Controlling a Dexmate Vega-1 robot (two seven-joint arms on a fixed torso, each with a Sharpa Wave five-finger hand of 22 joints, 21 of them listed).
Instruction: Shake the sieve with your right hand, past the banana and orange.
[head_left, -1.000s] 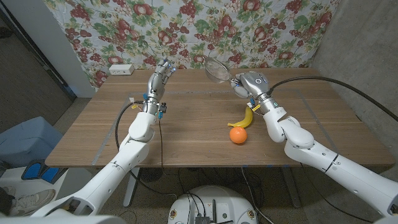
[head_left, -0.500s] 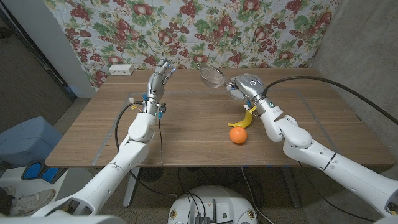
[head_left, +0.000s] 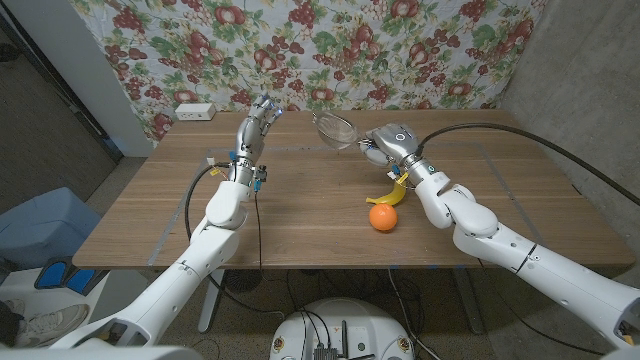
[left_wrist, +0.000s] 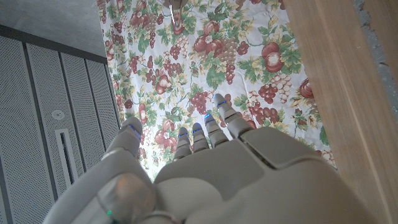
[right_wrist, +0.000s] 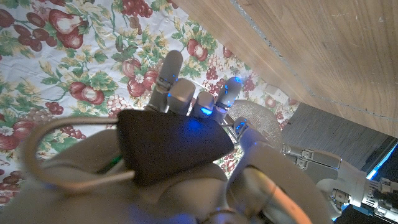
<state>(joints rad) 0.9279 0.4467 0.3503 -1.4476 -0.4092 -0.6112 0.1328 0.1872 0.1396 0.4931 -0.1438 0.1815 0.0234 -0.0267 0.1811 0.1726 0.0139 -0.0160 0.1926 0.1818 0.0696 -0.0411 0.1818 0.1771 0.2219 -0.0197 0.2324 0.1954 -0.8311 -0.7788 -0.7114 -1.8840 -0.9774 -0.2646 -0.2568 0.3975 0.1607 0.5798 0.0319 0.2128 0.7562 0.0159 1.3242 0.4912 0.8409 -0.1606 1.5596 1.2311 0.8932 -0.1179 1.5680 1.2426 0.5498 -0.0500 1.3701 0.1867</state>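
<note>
- While the banana and orange lie touching on the table, the right hand holds the sieve in the air beyond them, toward the flowered cloth; the fruit seems set there as a marker, so the shaking happens on their far side.
- The sieve's mesh bowl hangs clear of the wood, to the left of the hand, free to swing without striking anything.
- The right hand's fingers are curled around the dark handle, whose wire loop juts out behind the palm; the grip looks firm, as a shake would need.
- The left hand is raised above the far left part of the table, well apart from the sieve, fingers straight and close together, holding nothing, touching nothing.
</note>
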